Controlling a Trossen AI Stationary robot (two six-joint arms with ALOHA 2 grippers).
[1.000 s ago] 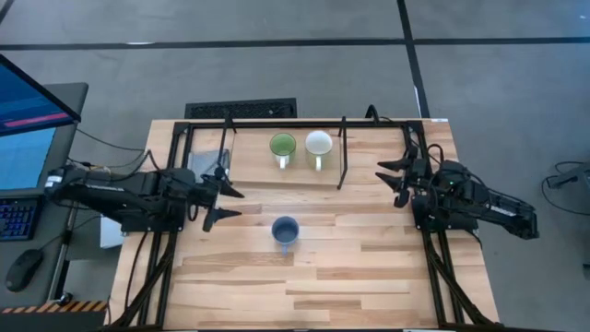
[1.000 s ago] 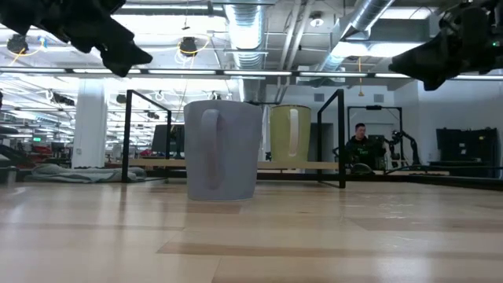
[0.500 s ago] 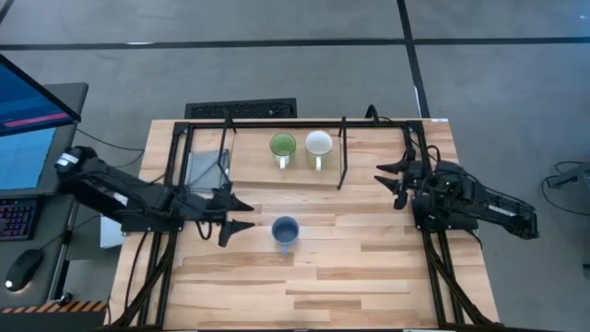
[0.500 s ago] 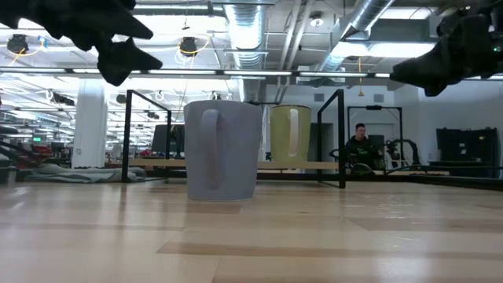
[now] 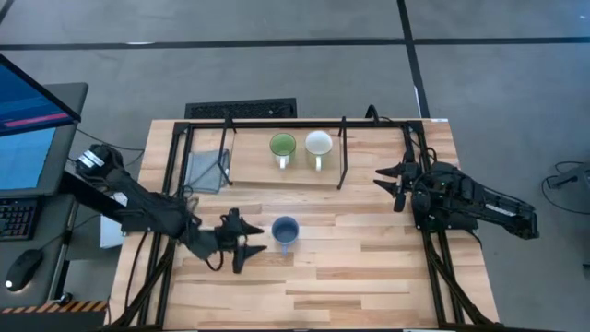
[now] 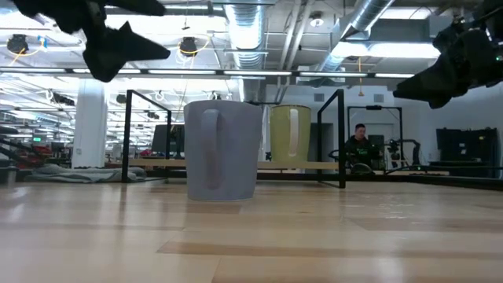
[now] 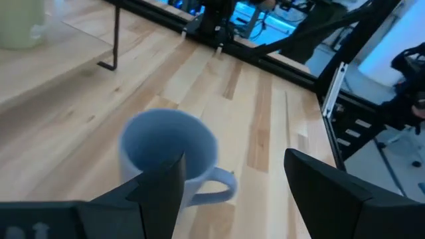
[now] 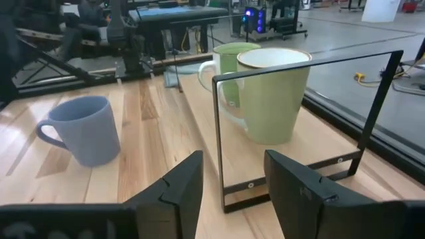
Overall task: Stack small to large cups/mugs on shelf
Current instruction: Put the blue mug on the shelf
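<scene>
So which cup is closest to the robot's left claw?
The blue-grey mug. It stands alone on the tabletop, right beside the open left gripper. The green mug and the white mug sit farther off, on the shelf.

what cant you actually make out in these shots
- Green mug: low view, almost wholly hidden behind the blue-grey mug; only a sliver shows.
- Green mug: right wrist view, partly covered by the white mug in front of it.
- Left gripper: low view, cut off by the top edge.
- Right gripper: low view, cut off by the right edge.
- Blue-grey mug's lower body: left wrist view, hidden by the gripper's own dark finger.
</scene>
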